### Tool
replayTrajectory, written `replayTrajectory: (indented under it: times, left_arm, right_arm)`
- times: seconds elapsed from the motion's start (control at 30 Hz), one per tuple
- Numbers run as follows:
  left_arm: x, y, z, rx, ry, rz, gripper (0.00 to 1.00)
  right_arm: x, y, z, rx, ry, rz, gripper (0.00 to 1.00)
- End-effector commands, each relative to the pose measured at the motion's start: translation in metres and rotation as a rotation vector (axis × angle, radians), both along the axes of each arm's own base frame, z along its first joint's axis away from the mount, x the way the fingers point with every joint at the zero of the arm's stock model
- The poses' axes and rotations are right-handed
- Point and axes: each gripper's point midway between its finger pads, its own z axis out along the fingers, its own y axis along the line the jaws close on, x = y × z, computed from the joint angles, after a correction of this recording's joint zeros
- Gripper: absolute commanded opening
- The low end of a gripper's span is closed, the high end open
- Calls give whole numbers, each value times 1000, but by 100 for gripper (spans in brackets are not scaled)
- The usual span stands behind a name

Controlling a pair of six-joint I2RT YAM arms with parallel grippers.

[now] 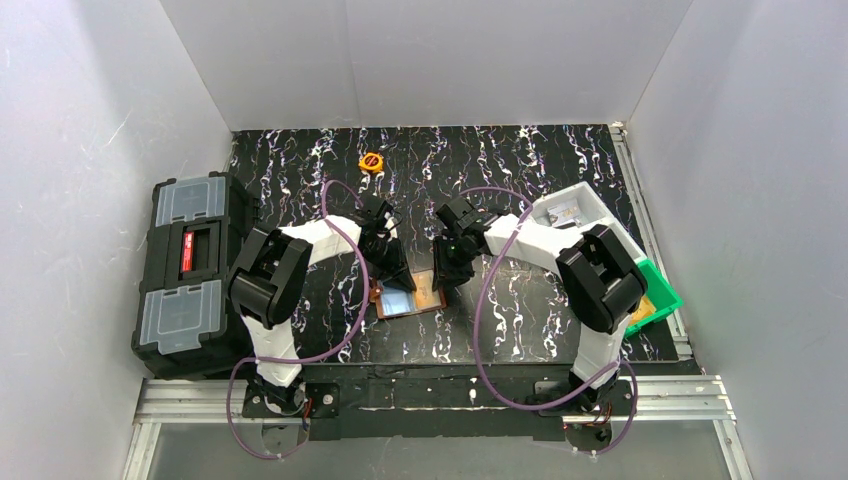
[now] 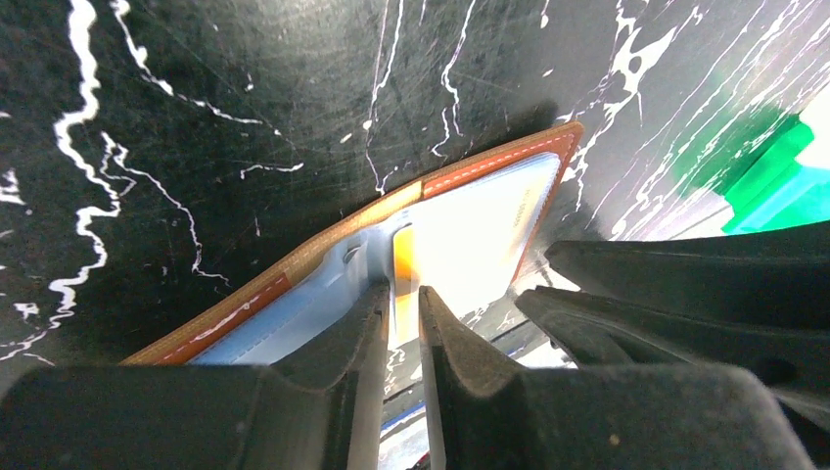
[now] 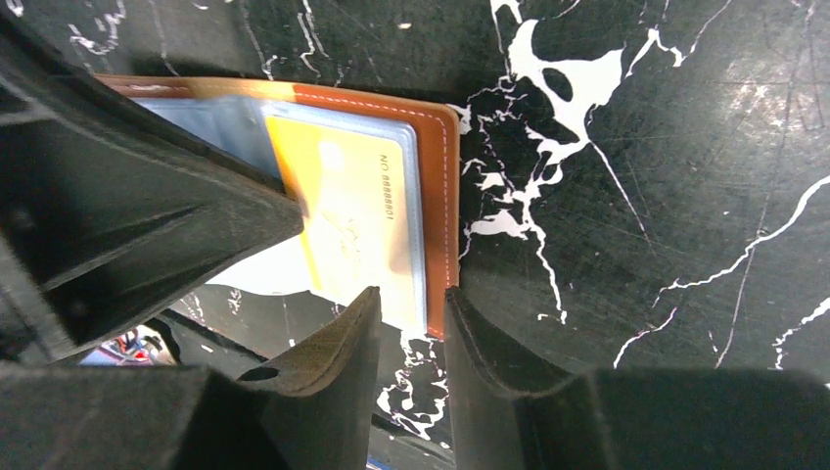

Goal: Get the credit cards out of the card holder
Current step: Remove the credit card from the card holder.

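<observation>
While the card holder point(image 1: 408, 296) lay open on the counter point(image 1: 520, 310), both end effectors sat over it. Left end effector point(image 2: 401, 304) nearly clenched over the orange-tan card point(image 3: 347, 220); right end effector point(image 3: 413, 308) slightly parted at the right leaf's edge, grasping nothing. Next: pinch the card, slide it out.

Lab test cell: white panel walls point(image 1: 90, 150), aluminium rail frame point(image 1: 430, 400), black marbled tabletop point(image 1: 520, 170), two bolted arms.

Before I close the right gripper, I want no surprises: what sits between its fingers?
In the right wrist view, the right gripper straddles the card holder at its stitched leather edge, beside the yellow credit card; nothing else intrudes.
</observation>
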Motion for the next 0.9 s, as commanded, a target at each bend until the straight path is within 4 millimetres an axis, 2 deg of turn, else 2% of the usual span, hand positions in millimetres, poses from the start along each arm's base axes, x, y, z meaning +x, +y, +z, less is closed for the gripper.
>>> replayTrajectory:
  times: [0.0, 0.3, 0.87]
  left_arm:
    - [-18, 4, 3, -11, 31, -36, 18]
    - [-20, 5, 8, -20, 19, -44, 20]
    - [-25, 7, -8, -7, 54, -44, 20]
  right_arm:
    - [1, 4, 24, 45, -31, -16, 38]
    - [-7, 3, 11, 32, 23, -25, 35]
    - [-18, 12, -10, 17, 81, 2, 31]
